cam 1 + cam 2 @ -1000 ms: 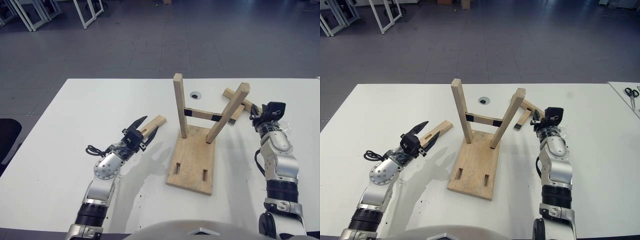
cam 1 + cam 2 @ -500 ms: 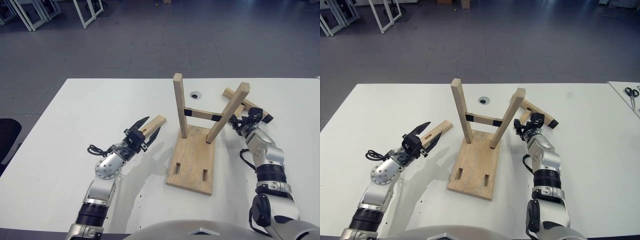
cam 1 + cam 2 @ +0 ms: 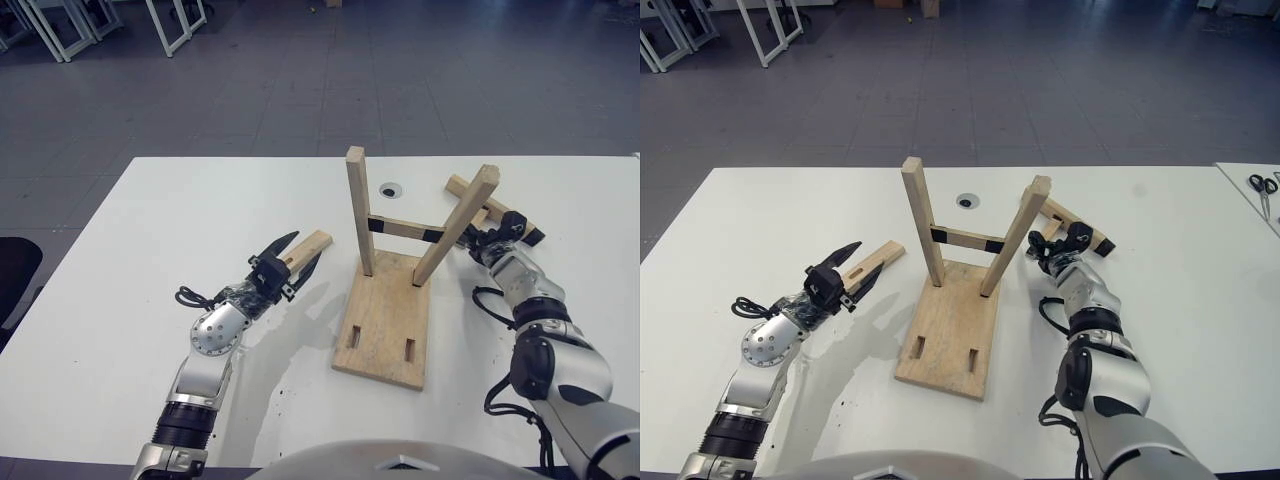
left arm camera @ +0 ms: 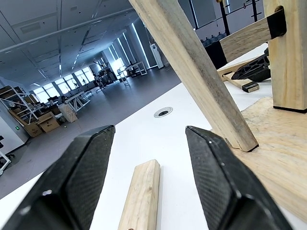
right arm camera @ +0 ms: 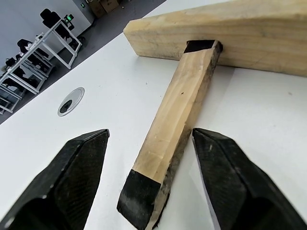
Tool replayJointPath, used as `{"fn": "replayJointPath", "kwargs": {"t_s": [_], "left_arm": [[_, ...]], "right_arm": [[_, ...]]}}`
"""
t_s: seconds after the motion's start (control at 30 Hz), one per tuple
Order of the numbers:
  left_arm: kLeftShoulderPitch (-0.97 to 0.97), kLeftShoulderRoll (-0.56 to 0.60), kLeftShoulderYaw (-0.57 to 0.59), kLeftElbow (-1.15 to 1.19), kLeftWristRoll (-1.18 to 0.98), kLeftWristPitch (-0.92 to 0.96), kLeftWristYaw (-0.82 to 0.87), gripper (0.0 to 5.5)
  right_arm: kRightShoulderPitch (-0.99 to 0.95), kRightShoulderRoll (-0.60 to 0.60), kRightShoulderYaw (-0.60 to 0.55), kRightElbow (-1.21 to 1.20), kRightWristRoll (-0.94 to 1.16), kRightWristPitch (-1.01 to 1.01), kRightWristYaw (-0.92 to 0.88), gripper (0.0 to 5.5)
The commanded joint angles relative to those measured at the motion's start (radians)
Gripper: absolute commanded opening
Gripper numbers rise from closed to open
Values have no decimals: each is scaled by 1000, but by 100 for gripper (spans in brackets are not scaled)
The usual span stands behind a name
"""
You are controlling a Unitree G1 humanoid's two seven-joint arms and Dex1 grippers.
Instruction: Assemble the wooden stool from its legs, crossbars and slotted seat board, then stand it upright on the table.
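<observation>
Seat board [image 3: 385,320] lies flat at mid-table. Two upright legs [image 3: 360,210] stand in its far end, joined by a raised crossbar [image 3: 405,229]; the near slots [image 3: 354,337] are open. A loose leg [image 3: 312,242] lies left of the board, with the left gripper [image 3: 293,256] fingers spread either side of its near end, clear of the wood. At far right a flat leg [image 5: 240,28] lies on the white table [image 3: 120,300] with a second crossbar [image 5: 184,110] plugged into it. The right gripper [image 3: 488,236] fingers are spread astride that bar's black-tipped free end.

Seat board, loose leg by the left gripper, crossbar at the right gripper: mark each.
Seat board [image 3: 385,312]: left eye view, bare middle of its face.
Loose leg [image 4: 141,196]: left wrist view, middle of its top face.
Crossbar [image 5: 175,122]: right wrist view, middle of its length.
</observation>
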Motion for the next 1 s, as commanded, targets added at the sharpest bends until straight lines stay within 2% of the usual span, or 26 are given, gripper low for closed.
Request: {"fn": "replayJointPath", "kwargs": {"t_s": [0.03, 0.53, 0.77, 1.0], "left_arm": [[-22, 7, 1, 18, -2, 7, -10, 271], [-28, 10, 10, 30, -5, 3, -14, 271], [-15, 7, 14, 23, -2, 6, -6, 271], [-23, 7, 9, 30, -3, 5, -15, 271]], "right_arm": [[-18, 8, -37, 81, 42, 38, 40, 266], [-32, -12, -110, 132, 112, 89, 128, 11], [11, -11, -103, 76, 121, 124, 161, 11], [16, 11, -35, 53, 52, 66, 104, 165]]}}
